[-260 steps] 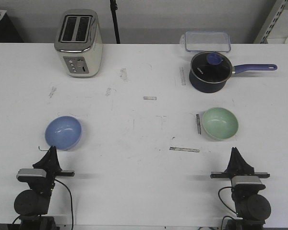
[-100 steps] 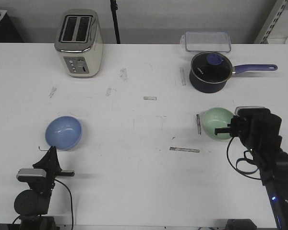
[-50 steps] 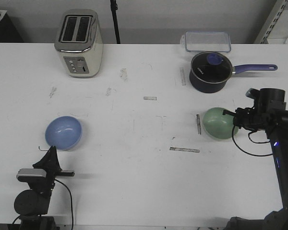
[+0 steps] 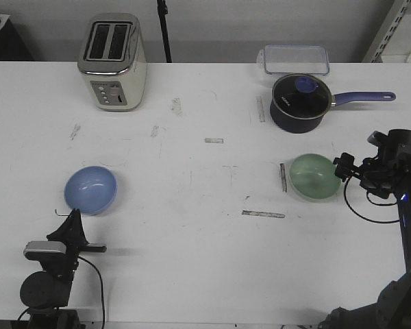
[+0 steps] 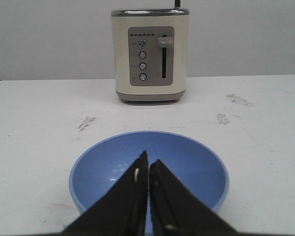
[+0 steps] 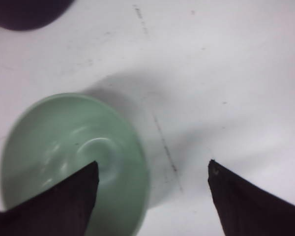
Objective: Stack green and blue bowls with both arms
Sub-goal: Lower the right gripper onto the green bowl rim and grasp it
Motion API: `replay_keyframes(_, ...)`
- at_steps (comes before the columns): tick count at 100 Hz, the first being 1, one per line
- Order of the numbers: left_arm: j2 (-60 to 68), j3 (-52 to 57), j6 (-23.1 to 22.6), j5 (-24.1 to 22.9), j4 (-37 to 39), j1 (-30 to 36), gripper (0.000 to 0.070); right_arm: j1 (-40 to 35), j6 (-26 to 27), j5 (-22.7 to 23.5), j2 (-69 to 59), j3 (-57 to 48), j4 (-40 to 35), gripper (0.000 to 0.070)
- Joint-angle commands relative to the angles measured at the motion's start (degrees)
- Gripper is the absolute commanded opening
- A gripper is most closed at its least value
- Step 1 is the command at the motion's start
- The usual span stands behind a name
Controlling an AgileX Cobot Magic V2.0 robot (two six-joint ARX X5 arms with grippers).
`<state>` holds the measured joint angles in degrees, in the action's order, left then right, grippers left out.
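My right gripper (image 6: 152,172) is spread, one finger over the green bowl's (image 4: 315,176) rim; my left gripper (image 5: 148,169) is pressed together, parked near the blue bowl (image 4: 90,190). Bowls sit well apart on the white table (image 4: 192,240). Judged light, rigid, slick: pinch the thin rim wall.

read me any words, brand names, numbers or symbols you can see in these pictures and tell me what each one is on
None can be read.
Cream toaster: round buttons and a row of small dots on its grey front panel; any markings are too small to read.
Dark blue pot with a long handle: a small pale mark on its side, too blurred to read.
Pale mint green bowl and periwinkle blue bowl: no text visible.
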<state>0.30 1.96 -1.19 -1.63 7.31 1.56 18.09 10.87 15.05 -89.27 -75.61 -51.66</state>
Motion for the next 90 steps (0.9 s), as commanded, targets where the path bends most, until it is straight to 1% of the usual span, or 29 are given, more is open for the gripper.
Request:
replay_keyframes(1, -0.1, -1.3, -0.7, -0.1, 0.9, 0.0, 0.0002, 0.0, -0.7, 0.2, -1.8, -1.1, 0.2, 0.0498)
replay_keyframes(40, -0.1, -1.3, -0.7, -0.1, 0.9, 0.0, 0.0002, -1.9, -1.7, 0.2, -6.8, -0.5, 1.6, 0.0495)
replay_keyframes(49, -0.1, -1.3, -0.7, -0.1, 0.9, 0.0, 0.0003, -2.8, -1.7, 0.2, -7.6, -0.4, 2.0, 0.0476)
replay_keyframes(66, -0.1, -1.3, -0.7, -0.1, 0.9, 0.0, 0.0002, -3.8, -1.7, 0.0, -8.9, -0.4, 2.2, 0.0408)
replay_keyframes(70, -0.1, -1.3, -0.7, -0.1, 0.9, 0.0, 0.0002, -3.8, -1.7, 0.0, -8.9, -0.4, 2.3, 0.0382)
replay_keyframes(74, -0.1, -1.3, -0.7, -0.1, 0.9, 0.0, 0.0002, -3.8, -1.7, 0.0, -8.9, -0.4, 2.3, 0.0335)
replay_keyframes(78, -0.1, -1.3, -0.7, -0.1, 0.9, 0.0, 0.0002, -3.8, -1.7, 0.0, -8.9, -0.4, 2.3, 0.027)
replay_keyframes(90, -0.1, -1.3, -0.7, -0.1, 0.9, 0.0, 0.0003, -3.8, -1.7, 0.0, -8.8, -0.4, 2.1, 0.0042)
